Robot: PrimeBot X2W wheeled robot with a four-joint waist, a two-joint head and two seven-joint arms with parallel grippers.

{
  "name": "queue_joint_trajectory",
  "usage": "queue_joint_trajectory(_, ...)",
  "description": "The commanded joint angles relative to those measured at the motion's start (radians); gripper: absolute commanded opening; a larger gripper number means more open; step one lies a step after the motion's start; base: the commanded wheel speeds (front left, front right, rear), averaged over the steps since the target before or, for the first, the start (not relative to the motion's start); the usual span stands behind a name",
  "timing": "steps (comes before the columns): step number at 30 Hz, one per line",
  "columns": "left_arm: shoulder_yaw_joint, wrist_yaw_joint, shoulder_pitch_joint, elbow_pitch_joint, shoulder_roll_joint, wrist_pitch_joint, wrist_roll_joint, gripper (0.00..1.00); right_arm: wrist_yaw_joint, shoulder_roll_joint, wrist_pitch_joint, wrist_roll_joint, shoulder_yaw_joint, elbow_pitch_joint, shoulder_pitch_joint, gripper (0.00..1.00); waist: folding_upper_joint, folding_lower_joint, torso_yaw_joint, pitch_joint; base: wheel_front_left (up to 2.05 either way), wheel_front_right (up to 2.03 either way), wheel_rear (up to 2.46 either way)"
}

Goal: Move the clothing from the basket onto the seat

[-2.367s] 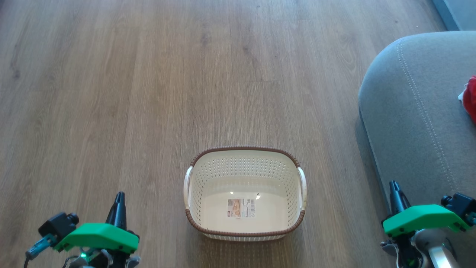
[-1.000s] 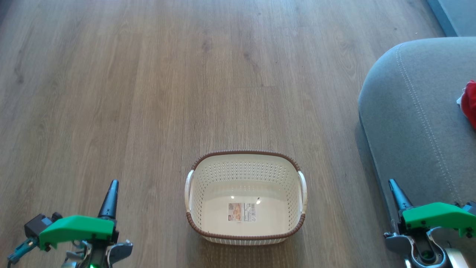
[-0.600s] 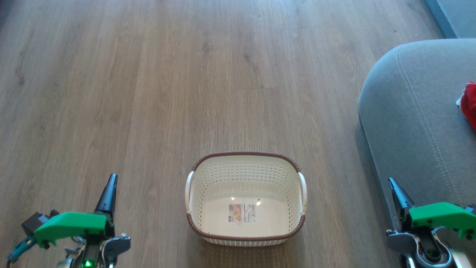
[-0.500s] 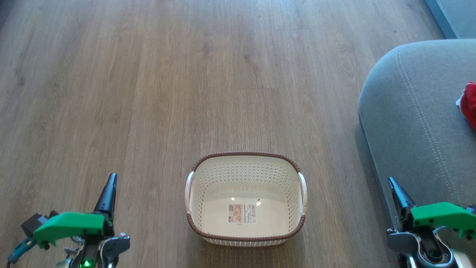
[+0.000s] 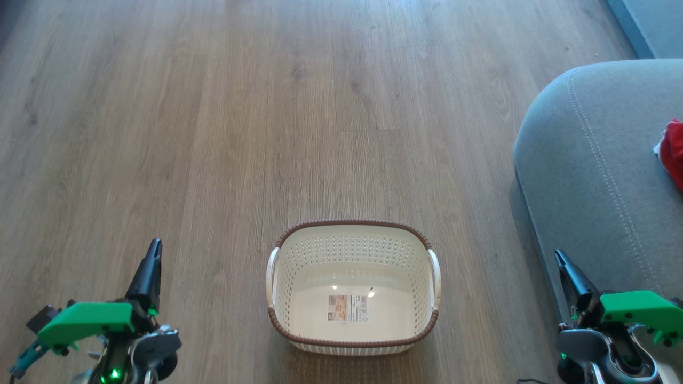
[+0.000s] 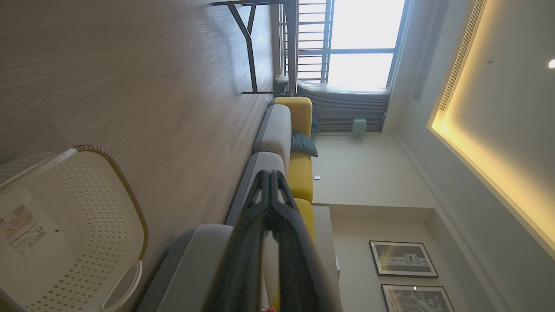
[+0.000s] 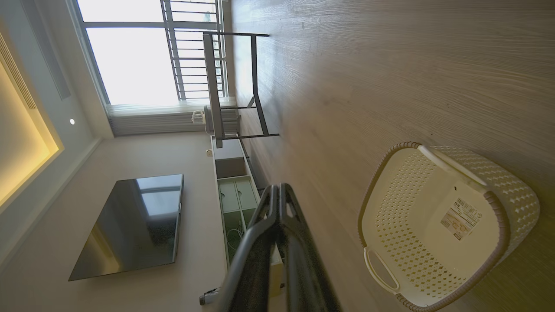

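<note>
— What has changed over the last two seconds or so?
— The head camera has tipped a little. The basket [image 5: 352,222] and the seat [image 5: 587,186] both sit slightly lower in the head view, and they keep their places relative to each other. The left gripper [image 5: 153,246] has drifted toward that view's left edge and the right gripper [image 5: 558,256] toward its right.
— Jaws?
— Both are closed on nothing. Each wrist view shows its dark fingers [image 6: 247,242] meeting at the tips.
— And the clothing?
— The clothing [image 5: 673,157] lies on the seat, cut off by the head view's right edge. It is bright red with a scrap of white on its left.
— The basket?
— It stands upright on the floor [image 5: 213,133] between the grippers, left of the seat and apart from it. It is cream with perforated walls, a brown rim and white handles, and a label [image 5: 347,308] is stuck on its bare bottom.
</note>
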State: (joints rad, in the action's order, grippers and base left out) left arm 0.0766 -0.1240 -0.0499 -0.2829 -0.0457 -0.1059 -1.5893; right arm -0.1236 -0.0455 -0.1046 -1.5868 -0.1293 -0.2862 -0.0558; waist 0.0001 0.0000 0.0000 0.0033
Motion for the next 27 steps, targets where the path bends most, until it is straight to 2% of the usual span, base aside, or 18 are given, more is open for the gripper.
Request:
queue_joint_trajectory(1, 0.037, -0.007, -0.058, 0.037, -0.004, -0.007, -0.019, 0.00, -0.007, -0.005, -0.009, -0.021, 0.015, 0.041, -0.052, 0.00, -0.0001, 0.0000, 0.000, 0.000, 0.00, 0.00, 0.00)
queue_joint_trajectory(27, 0.037, -0.007, -0.058, 0.038, -0.004, -0.007, -0.019, 0.00, -0.007, -0.005, -0.009, -0.021, 0.015, 0.041, -0.052, 0.00, -0.0001, 0.0000, 0.000, 0.000, 0.00, 0.00, 0.00)
